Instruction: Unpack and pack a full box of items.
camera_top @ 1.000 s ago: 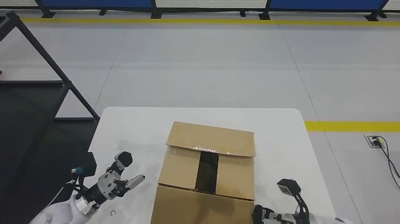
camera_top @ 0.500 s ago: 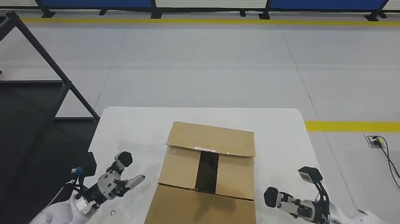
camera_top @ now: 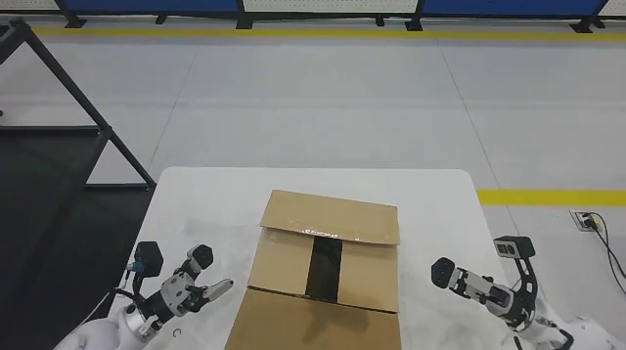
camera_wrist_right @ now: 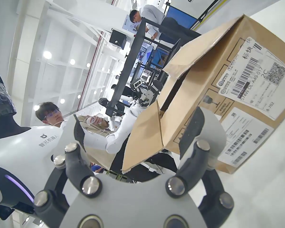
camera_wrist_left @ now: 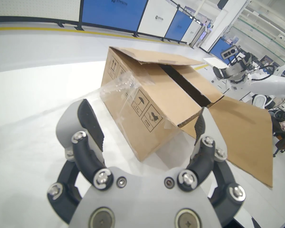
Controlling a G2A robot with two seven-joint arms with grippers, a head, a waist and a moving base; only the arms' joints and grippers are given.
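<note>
- Top view: one brown cardboard box (camera_top: 352, 282) sits at the middle of the white round-cornered table (camera_top: 196, 203), flanked by two grippers. The left gripper (camera_top: 210, 272) hovers just beside the box's left wall, jaws spread. The right gripper (camera_top: 450, 277) hangs off the opposite wall, a little further out. The left looks the nearer of the two. A dark slot between two inner flaps runs along the box's top, away from the robot. That slot is likely the line the next move turns on.
- Left wrist view: the left gripper (camera_wrist_left: 144, 112) stands wide open and empty. The box (camera_wrist_left: 142, 91) lies straight ahead of it, near corner foremost. Four flaps count out: two inner ones nearly closed, the far outer one lifted, the near outer one folded flat outward. One strip of clear peeled tape (camera_wrist_left: 118, 84) clings to the box's upper edge. Contents stay hidden in the dark gap.
- Right wrist view: the right gripper (camera_wrist_right: 139, 119) is also wide open, holding nothing. It faces the box's (camera_wrist_right: 199, 77) labelled wall, close to a raised flap edge.
</note>
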